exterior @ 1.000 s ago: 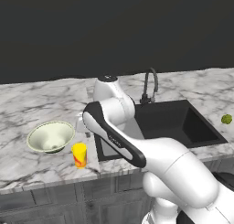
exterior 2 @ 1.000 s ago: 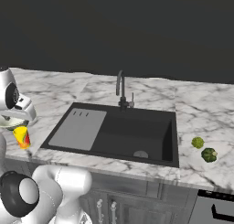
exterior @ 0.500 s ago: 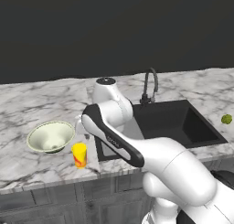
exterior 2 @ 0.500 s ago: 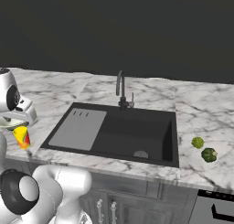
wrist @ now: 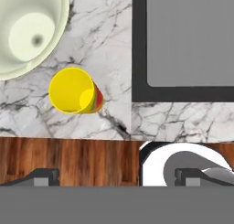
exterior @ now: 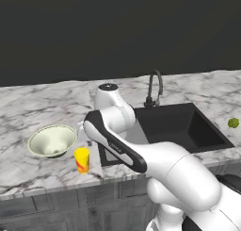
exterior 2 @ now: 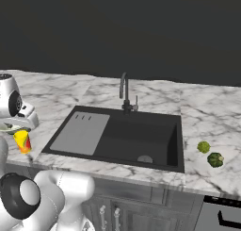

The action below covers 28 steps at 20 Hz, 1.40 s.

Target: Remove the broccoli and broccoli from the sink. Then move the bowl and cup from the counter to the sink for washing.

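Marble counter [exterior: 28, 112] running under dark wall. Black sink [exterior 2: 141, 140] sitting recessed, grey panel on its left side. Bowl [exterior: 52, 140] lying left of sink, cup [exterior: 82, 159] standing just beside it near counter edge. Two broccoli [exterior 2: 204, 147] [exterior 2: 215, 159] resting on counter right of sink. Gripper [wrist: 116, 177] hovering above cup area, fingers spread, holding nothing.
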{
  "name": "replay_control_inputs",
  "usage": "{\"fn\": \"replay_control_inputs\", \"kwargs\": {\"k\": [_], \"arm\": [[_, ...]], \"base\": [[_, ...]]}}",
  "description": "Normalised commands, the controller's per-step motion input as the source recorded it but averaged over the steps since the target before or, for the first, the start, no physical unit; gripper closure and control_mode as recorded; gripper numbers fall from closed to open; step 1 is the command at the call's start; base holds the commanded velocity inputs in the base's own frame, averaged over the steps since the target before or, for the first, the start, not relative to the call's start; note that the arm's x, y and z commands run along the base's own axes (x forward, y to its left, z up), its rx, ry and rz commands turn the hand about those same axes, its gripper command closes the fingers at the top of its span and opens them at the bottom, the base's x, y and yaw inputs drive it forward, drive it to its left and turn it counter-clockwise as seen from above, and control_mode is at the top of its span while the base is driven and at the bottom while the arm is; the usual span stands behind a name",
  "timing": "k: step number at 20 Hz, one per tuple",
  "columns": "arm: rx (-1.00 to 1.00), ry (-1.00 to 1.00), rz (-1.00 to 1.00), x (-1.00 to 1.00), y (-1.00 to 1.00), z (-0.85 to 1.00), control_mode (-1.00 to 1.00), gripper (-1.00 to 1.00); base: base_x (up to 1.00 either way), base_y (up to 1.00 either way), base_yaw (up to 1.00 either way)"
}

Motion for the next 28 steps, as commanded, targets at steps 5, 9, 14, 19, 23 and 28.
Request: {"fn": "replay_control_inputs", "kwargs": {"k": [5, 9, 14, 19, 23, 28], "arm": [[0.00, 0.03, 0.00, 0.01, 0.03, -0.16, -1.00, -1.00], [0.00, 0.03, 0.00, 0.02, 0.04, -0.16, -1.00, -1.00], [0.00, 0.01, 0.00, 0.04, 0.04, -0.13, -1.00, -1.00], [0.00, 0.02, 0.00, 0.04, 0.04, -0.11, -1.00, -1.00], [0.00, 0.02, 0.00, 0.03, 0.05, -0.09, -1.00, -1.00], [0.00, 0.00, 0.00, 0.04, 0.04, -0.06, -1.00, -1.00]], "base": [[0.00, 0.00, 0.00], [0.00, 0.00, 0.00], [0.00, 0.00, 0.00], [0.00, 0.00, 0.00], [0.00, 0.00, 0.00], [0.00, 0.00, 0.00]]}}
